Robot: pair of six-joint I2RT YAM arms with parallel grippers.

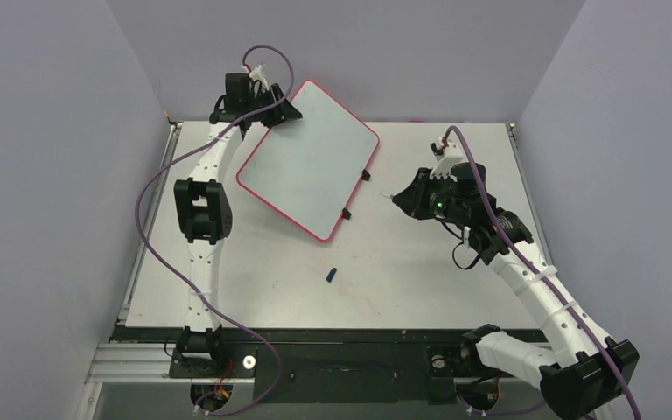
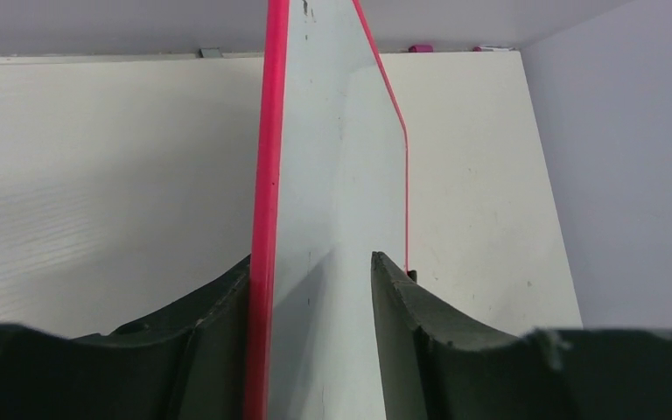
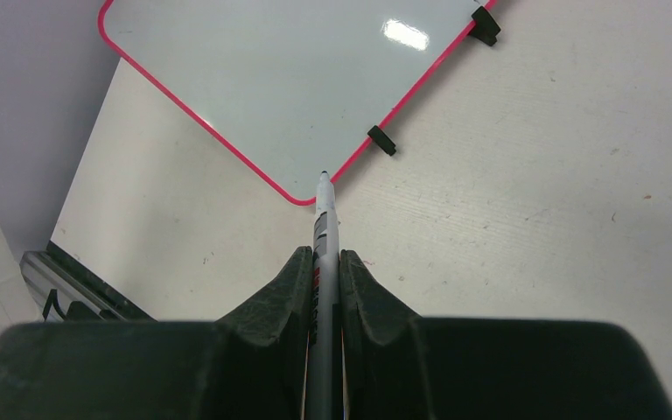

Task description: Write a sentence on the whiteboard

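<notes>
- The left fingers (image 2: 214,306) straddle the red rim of the whiteboard (image 2: 332,175) at its far-left edge. Whether they pinch it cannot be told. Probable purpose: to steady the board for writing.
- The right fingers (image 3: 290,284) are clamped on the marker (image 3: 324,219). Its bare tip points at the board's near corner, short of contact.
- The whiteboard sits toward the far-left corner of the desk (image 1: 420,280), apparently tilted. Its face is blank.
- A small blue cap (image 1: 331,274) lies toward the desk's near edge, apart from the board.
</notes>
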